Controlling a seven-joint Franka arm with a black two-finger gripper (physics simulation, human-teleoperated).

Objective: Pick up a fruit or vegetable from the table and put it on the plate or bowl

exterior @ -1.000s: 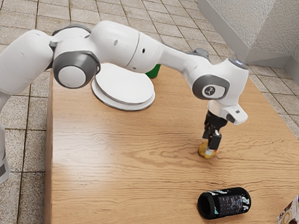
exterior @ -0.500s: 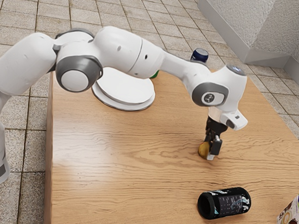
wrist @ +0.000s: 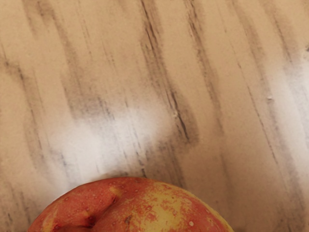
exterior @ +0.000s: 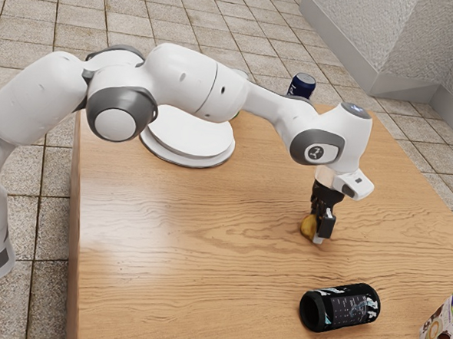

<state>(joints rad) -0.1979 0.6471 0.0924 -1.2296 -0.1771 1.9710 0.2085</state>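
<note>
Apple (exterior: 307,227): clamped in tool (exterior: 316,230), just above desk (exterior: 207,237). Risk: seemingly off-centre hold; could slip and roll before reaching plate (exterior: 190,140).

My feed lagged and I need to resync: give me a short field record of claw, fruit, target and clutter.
claw: shut on apple, pointing down
apple: red-yellow, low over the table; whether it touches the wood is unclear
plate: white, at the far corner toward the exterior view's left, partly behind the arm
clutter: black can on its side, nearer the camera than the apple; carton at the exterior view's right edge; blue can at the far edge
status: apple not yet on plate
</note>
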